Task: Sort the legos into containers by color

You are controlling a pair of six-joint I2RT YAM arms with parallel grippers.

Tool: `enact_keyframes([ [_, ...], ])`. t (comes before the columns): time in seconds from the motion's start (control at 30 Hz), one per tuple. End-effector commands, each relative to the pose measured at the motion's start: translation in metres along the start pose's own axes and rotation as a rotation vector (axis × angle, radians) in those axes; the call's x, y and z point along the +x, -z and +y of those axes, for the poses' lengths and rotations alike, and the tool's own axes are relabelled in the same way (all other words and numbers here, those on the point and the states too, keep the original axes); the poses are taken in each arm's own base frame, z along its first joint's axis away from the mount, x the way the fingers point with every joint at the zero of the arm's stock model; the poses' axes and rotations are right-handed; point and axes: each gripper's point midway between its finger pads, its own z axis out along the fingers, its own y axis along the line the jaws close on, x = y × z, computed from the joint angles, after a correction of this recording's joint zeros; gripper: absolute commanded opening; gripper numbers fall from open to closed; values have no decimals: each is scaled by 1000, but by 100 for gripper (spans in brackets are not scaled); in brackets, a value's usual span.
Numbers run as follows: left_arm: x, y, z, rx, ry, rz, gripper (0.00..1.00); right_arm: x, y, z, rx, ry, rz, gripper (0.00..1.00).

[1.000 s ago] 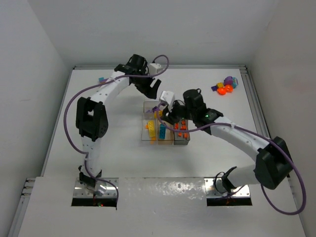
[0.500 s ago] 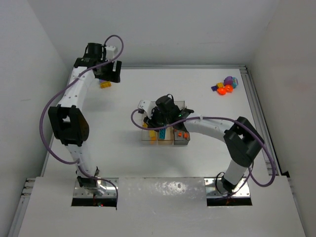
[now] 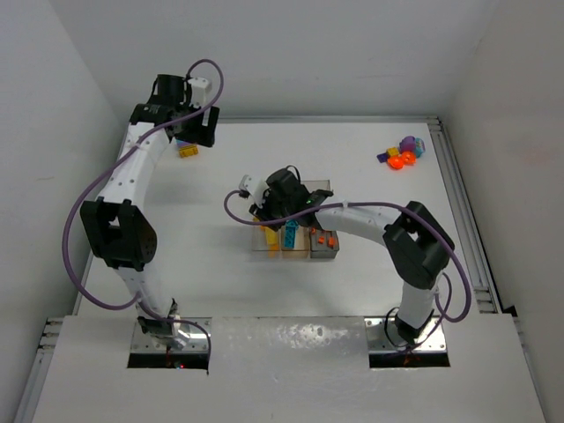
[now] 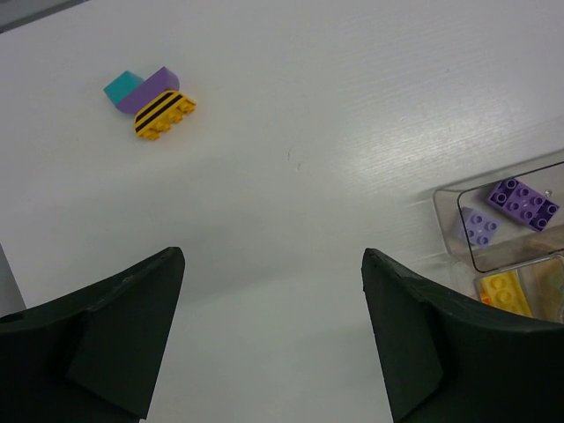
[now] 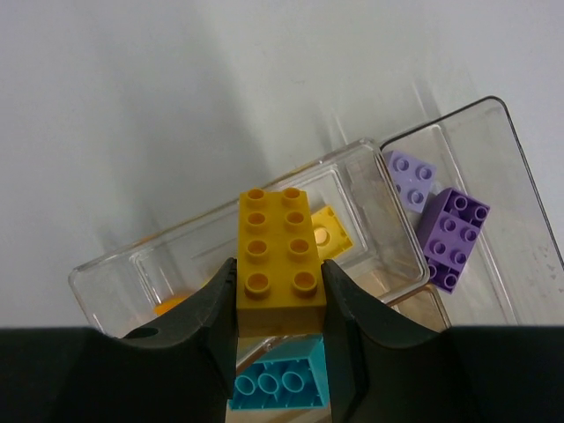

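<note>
Right wrist view: my right gripper (image 5: 280, 295) grips a yellow brick (image 5: 278, 251) over the containers (image 5: 132, 264); my left gripper (image 4: 271, 260) hangs released.

You have several containers (image 5: 220, 207), with two purple bricks (image 5: 449, 238) in the wide one. One yellow eight-stud brick (image 5: 278, 251), one teal brick (image 5: 282, 383). Far left: three loose bricks (image 4: 150, 97), teal, purple, yellow. The far-right pile (image 3: 404, 152) is too small to count.

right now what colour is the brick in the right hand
Yellow; the brick shows best in the right wrist view.
</note>
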Motion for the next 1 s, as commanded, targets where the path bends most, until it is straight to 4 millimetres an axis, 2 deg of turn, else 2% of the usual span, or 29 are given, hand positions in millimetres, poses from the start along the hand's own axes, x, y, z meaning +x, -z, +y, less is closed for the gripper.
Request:
enact_keyframes([
  [0.0, -17, 16, 4, -26, -10, -65, 80, -16, 4, -13, 66, 3, -14, 24],
  [0.17, -18, 15, 4, -26, -11, -67, 80, -18, 4, -25, 126, -6, 13, 20],
  [0.3, -19, 15, 4, -25, -12, -70, 80, -21, 1, -23, 120, -49, 23, 22],
  [0.43, -17, 16, 4, -27, -16, -62, 80, -17, 0, -18, 106, -42, 34, 45],
  [0.53, -16, 16, 5, -31, -22, -59, 80, -15, 4, -14, 88, -33, 58, 55],
  [0.7, -14, 13, 4, -26, -21, -53, 80, -19, 13, 0, 10, -14, 53, 60],
  [0.8, -14, 13, 3, -21, -21, -54, 80, -30, 21, 10, -46, 3, 7, 59],
  [0.97, -14, 13, 3, -18, -26, -51, 80, -53, 38, 13, -60, 5, -89, 34],
])
